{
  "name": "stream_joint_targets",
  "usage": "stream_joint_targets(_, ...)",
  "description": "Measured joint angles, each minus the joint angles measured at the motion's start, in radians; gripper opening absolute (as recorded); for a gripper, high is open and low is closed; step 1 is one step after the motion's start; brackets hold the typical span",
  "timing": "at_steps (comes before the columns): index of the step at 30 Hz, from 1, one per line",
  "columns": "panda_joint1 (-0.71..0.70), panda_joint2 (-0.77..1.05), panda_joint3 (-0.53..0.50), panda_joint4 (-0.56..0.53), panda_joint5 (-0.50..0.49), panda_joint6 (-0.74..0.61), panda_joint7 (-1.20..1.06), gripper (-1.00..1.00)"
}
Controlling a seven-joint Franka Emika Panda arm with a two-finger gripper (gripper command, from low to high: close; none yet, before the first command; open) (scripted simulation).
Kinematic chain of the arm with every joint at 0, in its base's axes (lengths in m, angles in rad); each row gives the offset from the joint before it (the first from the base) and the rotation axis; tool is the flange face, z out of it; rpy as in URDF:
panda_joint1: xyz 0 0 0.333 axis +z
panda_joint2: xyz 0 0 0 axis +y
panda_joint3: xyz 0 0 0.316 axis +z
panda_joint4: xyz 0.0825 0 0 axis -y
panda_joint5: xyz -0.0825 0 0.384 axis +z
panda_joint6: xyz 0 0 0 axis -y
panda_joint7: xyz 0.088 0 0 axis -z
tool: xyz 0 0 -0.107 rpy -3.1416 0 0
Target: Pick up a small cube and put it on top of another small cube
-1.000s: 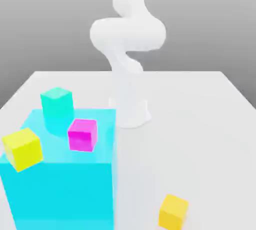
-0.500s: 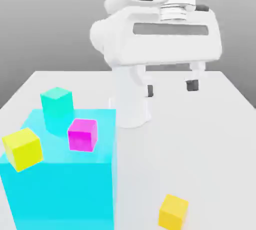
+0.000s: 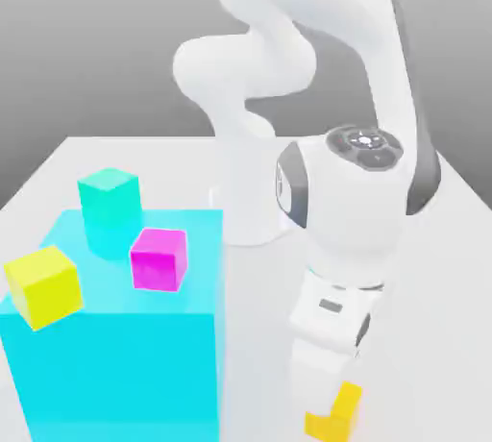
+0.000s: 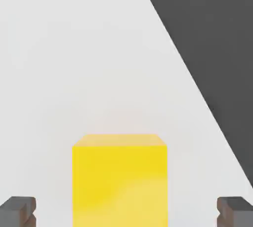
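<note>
Probably light and rigid, the orange-yellow cube (image 4: 120, 186) suits a grip across opposite side faces. Beside it, the gripper's fingers (image 4: 126, 212) stand wide apart.

Smooth matt surfaces on cyan block (image 3: 115, 373) and magenta cube (image 3: 159, 259); white arm (image 3: 356, 200) glossy, perhaps plastic.

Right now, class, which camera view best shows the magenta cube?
The exterior view: the magenta cube appears there whole, with its front, top and a side visible, on the big cyan block. The hand view shows a yellow cube instead.
</note>
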Motion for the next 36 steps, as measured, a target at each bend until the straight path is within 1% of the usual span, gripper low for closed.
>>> stream_joint_targets(1,-0.002,0.03,0.003,0.005,0.002,0.024,-0.002,-1.0)
stream_joint_targets(7,-0.003,0.045,0.004,0.008,0.002,0.034,-0.002,-1.0)
stream_joint_targets(9,-0.002,0.011,0.002,0.002,-0.001,0.007,0.0,-1.0)
stream_joint_targets(14,-0.006,-0.158,-0.015,-0.017,-0.015,-0.143,0.004,-1.0)
stream_joint_targets(17,-0.036,-0.265,-0.05,0.008,-0.033,-0.27,-0.005,-1.0)
stream_joint_targets(21,-0.126,-0.406,-0.081,0.045,-0.055,-0.443,-0.019,-1.0)
stream_joint_targets(28,-0.218,-0.636,-0.153,0.11,-0.085,-0.74,-0.057,-1.0)
stream_joint_targets(29,-0.23,-0.654,-0.163,0.11,-0.088,-0.76,-0.062,-1.0)
stream_joint_targets(30,-0.236,-0.655,-0.169,0.097,-0.089,-0.749,-0.066,-1.0)
stream_joint_targets(32,-0.239,-0.634,-0.178,0.055,-0.087,-0.688,-0.071,-1.0)
stream_joint_targets(33,-0.24,-0.62,-0.181,0.032,-0.086,-0.651,-0.073,1.0)
stream_joint_targets(36,-0.24,-0.62,-0.181,0.032,-0.086,-0.651,-0.073,1.0)
